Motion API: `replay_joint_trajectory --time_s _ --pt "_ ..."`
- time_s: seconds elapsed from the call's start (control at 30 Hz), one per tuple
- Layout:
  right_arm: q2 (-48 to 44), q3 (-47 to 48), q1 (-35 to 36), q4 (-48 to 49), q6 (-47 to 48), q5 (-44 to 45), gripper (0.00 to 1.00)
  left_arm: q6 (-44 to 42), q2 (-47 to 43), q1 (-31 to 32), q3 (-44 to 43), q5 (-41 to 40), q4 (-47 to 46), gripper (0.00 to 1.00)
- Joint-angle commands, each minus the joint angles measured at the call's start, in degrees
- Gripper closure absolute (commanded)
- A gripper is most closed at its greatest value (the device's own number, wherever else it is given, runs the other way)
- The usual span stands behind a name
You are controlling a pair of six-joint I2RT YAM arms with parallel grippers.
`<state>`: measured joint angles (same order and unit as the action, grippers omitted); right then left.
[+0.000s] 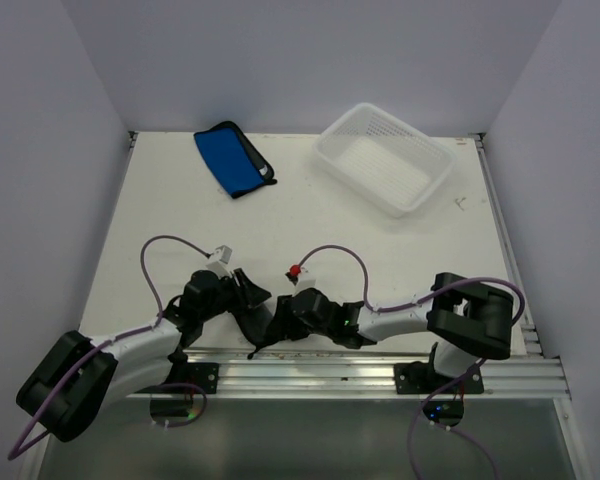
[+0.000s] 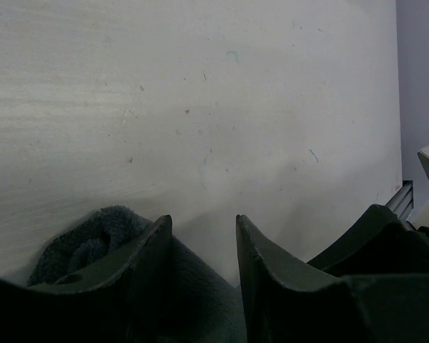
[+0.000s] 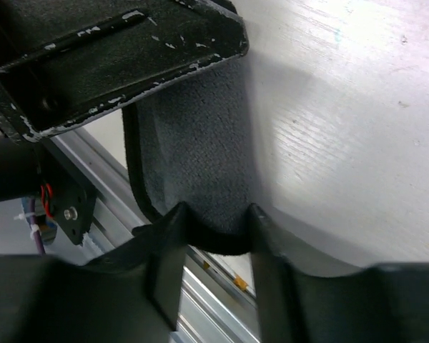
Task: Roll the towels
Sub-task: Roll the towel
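The bright blue towel (image 1: 232, 158) with black edging lies folded at the table's far left, away from both arms. A dark towel (image 1: 262, 322) sits at the near edge between the two grippers. In the left wrist view its rolled end (image 2: 93, 239) bulges left of the fingers, and cloth fills the lower gap of my left gripper (image 2: 202, 221), which is part open. In the right wrist view the towel (image 3: 193, 143) hangs flat, and my right gripper (image 3: 216, 211) is closing on its black hem. The left gripper's body (image 3: 114, 57) is just above.
A white perforated basket (image 1: 385, 157) stands at the back right. The aluminium rail (image 1: 360, 370) runs along the near table edge, right under the towel and both grippers. White walls close in the table on three sides.
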<state>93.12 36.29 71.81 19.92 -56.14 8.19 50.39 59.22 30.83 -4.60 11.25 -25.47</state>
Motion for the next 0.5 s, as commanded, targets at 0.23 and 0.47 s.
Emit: replay_joint_trajectory --time_s 0.23,0.47 --pt "1.10 0.53 1.93 0.65 1.47 -2.22 0.94 -1.52 -0.16 0.02 2.94 -3.07 7.80 0.53" --pt "-1.80 5.87 7.72 -14.34 8.23 14.09 1.00 -6.26 -4.19 0.02 -7.34 -6.67 19.31 0.51"
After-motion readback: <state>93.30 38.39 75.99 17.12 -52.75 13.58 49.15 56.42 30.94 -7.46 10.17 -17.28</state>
